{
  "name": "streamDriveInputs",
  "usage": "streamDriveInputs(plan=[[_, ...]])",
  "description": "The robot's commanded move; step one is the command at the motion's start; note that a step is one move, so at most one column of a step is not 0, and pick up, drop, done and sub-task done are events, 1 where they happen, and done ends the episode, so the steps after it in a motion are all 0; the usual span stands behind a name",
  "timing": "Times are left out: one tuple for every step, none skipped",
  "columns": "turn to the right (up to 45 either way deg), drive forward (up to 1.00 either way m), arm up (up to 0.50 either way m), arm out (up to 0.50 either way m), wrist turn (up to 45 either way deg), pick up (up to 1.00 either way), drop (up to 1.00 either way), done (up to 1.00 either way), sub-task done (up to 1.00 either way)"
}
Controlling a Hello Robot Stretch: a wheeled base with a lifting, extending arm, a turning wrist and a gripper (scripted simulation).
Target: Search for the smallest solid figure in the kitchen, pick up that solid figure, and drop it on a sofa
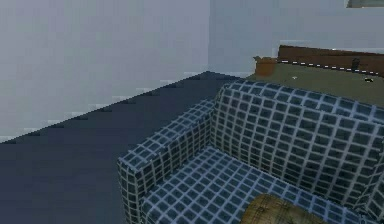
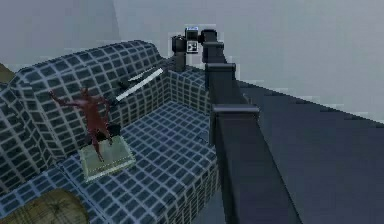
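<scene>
**Q:** where's the figure [image 2: 94, 115] seen, and which way is it pointed?

**A:** it's seen in the arm side view, stood on the seat of the checked sofa [image 2: 170, 140], on a pale flat base [image 2: 108, 162] that's laid flat on the cushion. It's red and thin, and the long axis is straight up and down, so it's upright, not tipped. Two limbs are flung out, one up toward the view's left, the other toward the sofa's back. Which way its front is turned can't be made out

**Q:** and the claw?

**A:** the gripper [image 2: 128, 90] is found at the far end of the arm [image 2: 240, 140], left of the two white squares [image 2: 192, 42]. The thin fingers [image 2: 140, 85] are slanted down toward the view's left, in front of the back cushion. The tips are seen near the figure's top, but touching or apart can't be called. Spread or pressed together can't be told from these pictures. Whether anything is held can't be told either, since sofa cloth is what's behind the tips

**Q:** anything else worth noting?

**A:** in the forward view the same sofa is shown at the right, on a dark blue floor [image 1: 70, 170] with pale walls [image 1: 90, 50]. Some wooden furniture [image 1: 330, 60] is seen behind it, and a woven brown thing [image 1: 270, 210] is cut off by the bottom edge
</scene>
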Motion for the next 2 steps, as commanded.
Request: streamDriveInputs(plan=[[0.0, 0.00, -0.28, 0.00, 0.0, 0.00, 0.00, 0.00, 0.00], [0.0, 0.00, -0.32, 0.00, 0.0, 0.00, 0.00, 0.00, 0.00]])
